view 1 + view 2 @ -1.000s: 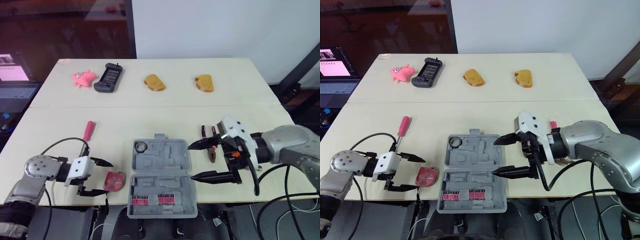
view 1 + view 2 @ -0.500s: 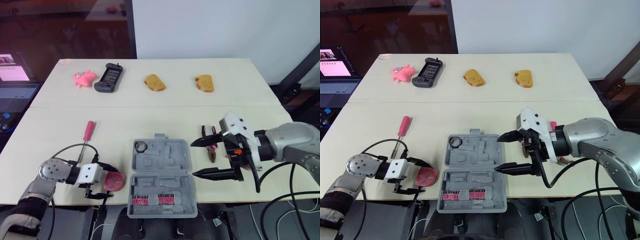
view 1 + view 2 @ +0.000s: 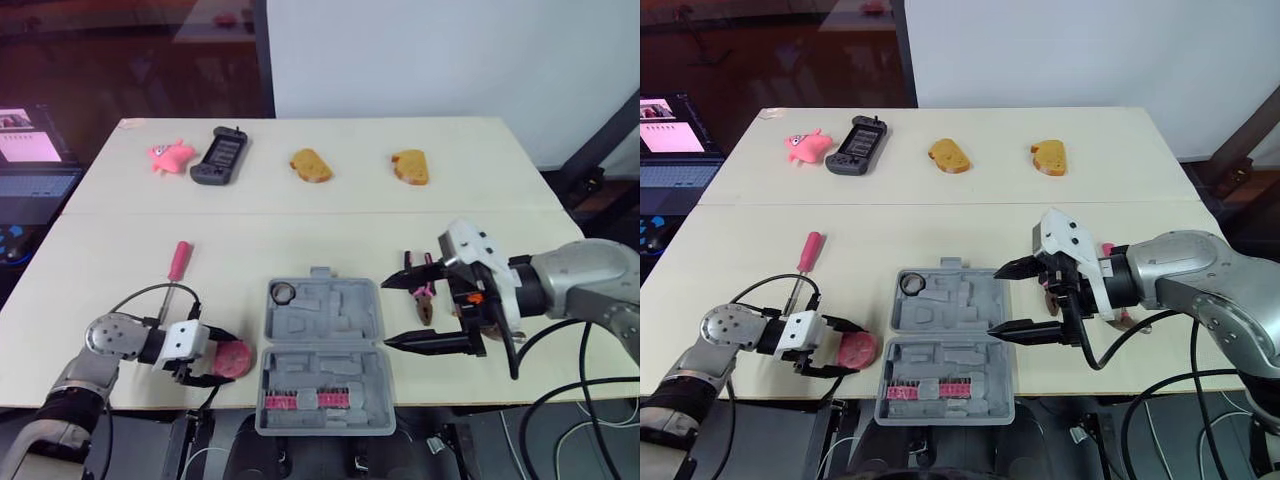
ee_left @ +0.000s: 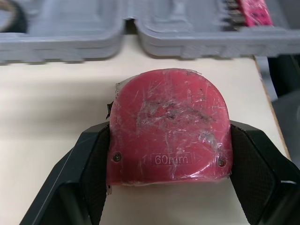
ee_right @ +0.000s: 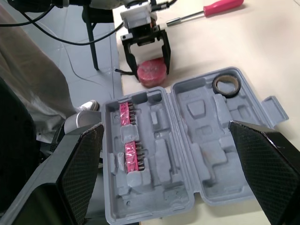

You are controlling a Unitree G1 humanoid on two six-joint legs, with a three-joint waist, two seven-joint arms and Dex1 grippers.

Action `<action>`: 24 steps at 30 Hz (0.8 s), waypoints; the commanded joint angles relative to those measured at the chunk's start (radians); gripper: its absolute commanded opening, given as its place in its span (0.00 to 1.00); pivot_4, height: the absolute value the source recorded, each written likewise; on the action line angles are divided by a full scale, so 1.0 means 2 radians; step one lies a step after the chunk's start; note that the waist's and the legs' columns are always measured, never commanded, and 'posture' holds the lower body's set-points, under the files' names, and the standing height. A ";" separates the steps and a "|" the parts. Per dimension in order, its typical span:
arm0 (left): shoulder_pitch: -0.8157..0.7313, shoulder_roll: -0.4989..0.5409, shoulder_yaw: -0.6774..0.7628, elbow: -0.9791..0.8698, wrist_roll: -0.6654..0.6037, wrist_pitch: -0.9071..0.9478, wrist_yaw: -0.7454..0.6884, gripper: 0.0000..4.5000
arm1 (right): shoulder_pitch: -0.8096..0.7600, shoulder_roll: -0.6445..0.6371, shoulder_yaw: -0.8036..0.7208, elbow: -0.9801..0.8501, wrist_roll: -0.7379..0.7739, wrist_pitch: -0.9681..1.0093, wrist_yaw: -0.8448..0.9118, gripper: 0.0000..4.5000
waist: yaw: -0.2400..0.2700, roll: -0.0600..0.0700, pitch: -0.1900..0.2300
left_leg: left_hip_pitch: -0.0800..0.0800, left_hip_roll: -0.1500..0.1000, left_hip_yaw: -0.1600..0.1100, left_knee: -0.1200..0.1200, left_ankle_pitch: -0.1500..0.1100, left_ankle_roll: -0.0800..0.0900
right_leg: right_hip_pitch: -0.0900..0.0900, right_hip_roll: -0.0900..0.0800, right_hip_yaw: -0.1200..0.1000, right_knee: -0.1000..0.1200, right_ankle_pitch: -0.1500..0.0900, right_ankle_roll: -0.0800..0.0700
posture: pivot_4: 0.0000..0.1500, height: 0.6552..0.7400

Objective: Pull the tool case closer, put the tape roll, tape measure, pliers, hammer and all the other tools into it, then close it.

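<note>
Tape measure (image 4: pixel 171 126): red, scuffed, stamped "60mm".
Left gripper (image 3: pixel 230 361): clamping its sides.
Right gripper (image 3: pixel 385 316): wide, by tool case (image 3: pixel 322 330).

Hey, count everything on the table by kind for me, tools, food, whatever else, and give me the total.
Grey plastic tool case, open: 1
Hand tools: 5 (red tape measure, red-handled screwdriver, red-and-black pliers, pink-handled hammer partly hidden under the right arm, black tape roll lying in the case)
Golden-brown bread slices: 2
Pink pig toy: 1
Black handheld game console: 1
Total that I can make out: 10
</note>
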 commanded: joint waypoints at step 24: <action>-0.008 0.055 0.041 -0.266 -0.082 0.182 0.019 0.66 | 0.027 0.057 0.014 -0.029 -0.016 0.015 -0.103 1.00 | 0.001 0.000 0.000 | 0.000 -0.001 0.000 0.000 0.000 0.000 | 0.000 0.000 0.000 0.001 0.000 0.000 | 1.00 0.75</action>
